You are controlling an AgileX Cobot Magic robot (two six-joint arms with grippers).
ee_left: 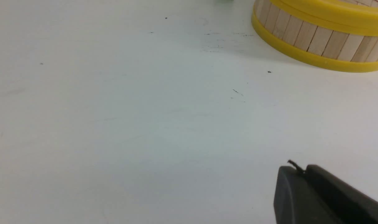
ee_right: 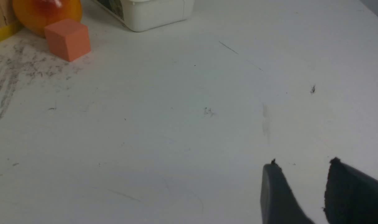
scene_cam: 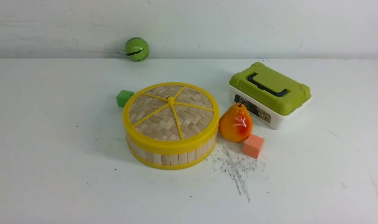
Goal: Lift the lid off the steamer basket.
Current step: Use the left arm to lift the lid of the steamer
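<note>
The steamer basket (scene_cam: 172, 154) stands at the middle of the white table, with a pale wood-slat wall and yellow rims. The lid (scene_cam: 171, 114), woven bamboo with a yellow rim, spokes and centre knob, sits closed on top of it. Neither arm shows in the front view. In the left wrist view my left gripper (ee_left: 301, 170) is shut and empty over bare table, well short of the basket (ee_left: 316, 39). In the right wrist view my right gripper (ee_right: 302, 165) is open and empty above bare table, far from the basket's bottom rim (ee_right: 0, 32).
A pear (scene_cam: 235, 123) touches the basket's right side, with an orange cube (scene_cam: 253, 146) in front of it. A white box with a green lid (scene_cam: 269, 93) stands to the right. A green cube (scene_cam: 124, 98) sits behind the basket's left; a green ball (scene_cam: 136, 49) lies by the wall.
</note>
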